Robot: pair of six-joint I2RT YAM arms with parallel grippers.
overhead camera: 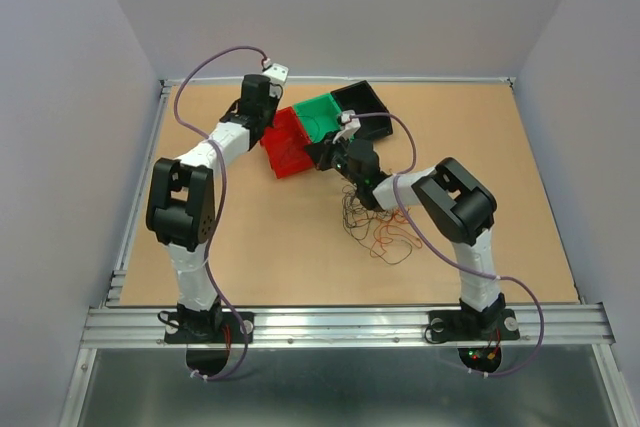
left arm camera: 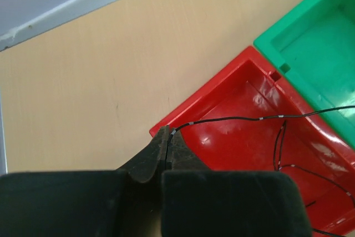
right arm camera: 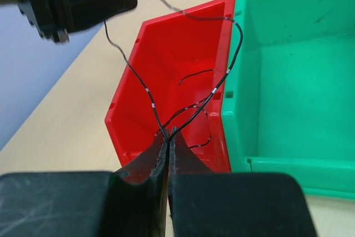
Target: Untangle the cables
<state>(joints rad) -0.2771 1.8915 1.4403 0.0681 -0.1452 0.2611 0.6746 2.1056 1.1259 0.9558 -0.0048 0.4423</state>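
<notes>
1. The left gripper (left arm camera: 168, 136) is clenched on a black cable (left arm camera: 238, 119) at the red bin's (left arm camera: 233, 154) outer rim, on the side away from the green bin (left arm camera: 310, 48).
2. That cable curves slackly across the red bin toward the green bin, which touches the red bin.
3. The right gripper (right arm camera: 168, 137) is clenched on black strands over the red bin's near end.
4. One strand rises from there to the left gripper, and others loop inside the red bin.
5. More cables (overhead camera: 385, 232), red, orange and dark, lie tangled on the table (overhead camera: 280, 247), near and right of the red bin.
6. A black bin (overhead camera: 365, 102) sits past the green bin, away from the red bin.
</notes>
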